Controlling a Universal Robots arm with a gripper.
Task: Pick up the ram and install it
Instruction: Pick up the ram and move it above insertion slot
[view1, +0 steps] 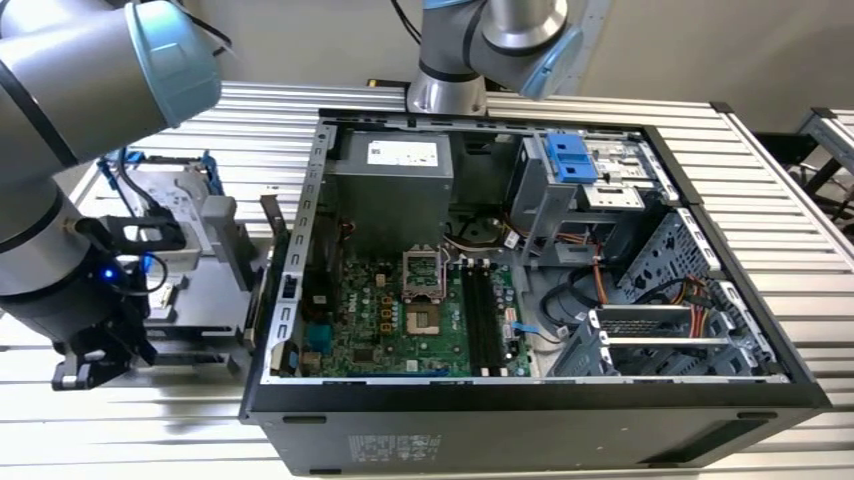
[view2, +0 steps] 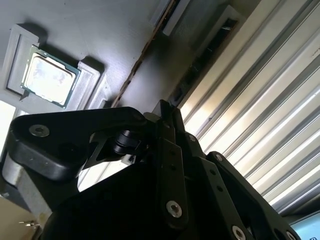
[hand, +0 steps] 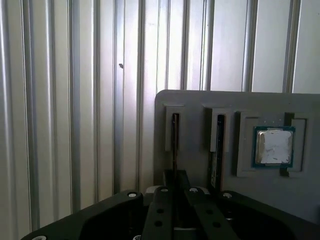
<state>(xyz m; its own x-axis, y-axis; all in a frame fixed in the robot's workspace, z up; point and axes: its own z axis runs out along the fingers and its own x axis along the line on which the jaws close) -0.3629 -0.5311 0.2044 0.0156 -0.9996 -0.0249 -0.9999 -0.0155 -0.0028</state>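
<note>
Slatted aluminium table (view1: 267, 110) (bright streaks along its ribs), plain grey-beige wall (view1: 307, 40) behind

The table (hand: 60, 100) is ribbed, shiny metal; the grey tray (hand: 240, 100) looks matt plastic; the chip (hand: 273, 146) has a dull silver top.

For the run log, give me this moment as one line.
end effector: at gray tray | ram: standing in tray slot, not installed | computer case: open
</note>
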